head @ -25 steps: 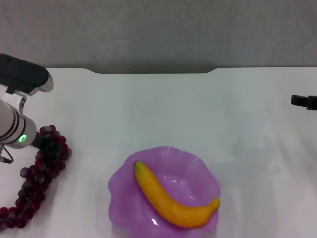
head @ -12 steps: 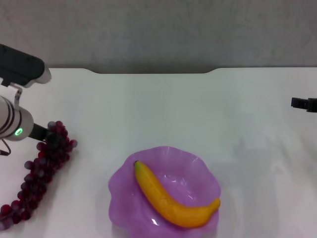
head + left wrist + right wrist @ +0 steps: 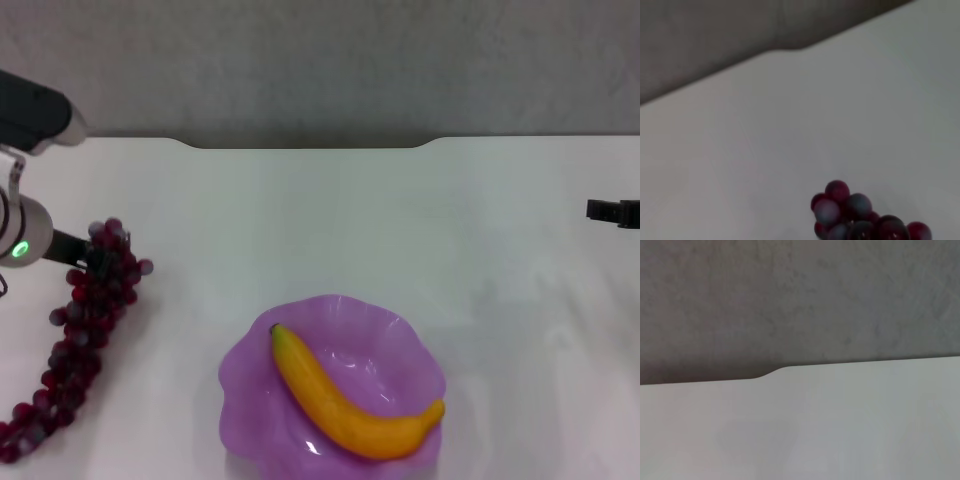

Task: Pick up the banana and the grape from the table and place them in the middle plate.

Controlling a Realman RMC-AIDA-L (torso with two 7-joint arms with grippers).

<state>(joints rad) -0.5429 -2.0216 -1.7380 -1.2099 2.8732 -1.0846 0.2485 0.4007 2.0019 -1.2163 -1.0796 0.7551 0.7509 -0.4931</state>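
The yellow-orange banana (image 3: 345, 400) lies inside the translucent purple middle plate (image 3: 405, 340) at the front centre of the white table (image 3: 400, 220). My left gripper (image 3: 92, 258) is at the left, shut on the top end of the dark red-purple grape (image 3: 85, 320). The bunch hangs down and to the left from it, and its lower end trails toward the front left corner. The bunch's top also shows in the left wrist view (image 3: 860, 220). My right gripper (image 3: 612, 211) is parked at the far right edge, away from the plate.
The table's far edge has a notched step (image 3: 305, 146), with a grey wall (image 3: 320, 60) behind it. White tabletop lies between the grape and the plate, and to the right of the plate.
My left gripper has moved up and slightly back with the grape's top end in it. The bunch has stretched out and risen with it. The banana, the plate and the right arm have not moved.
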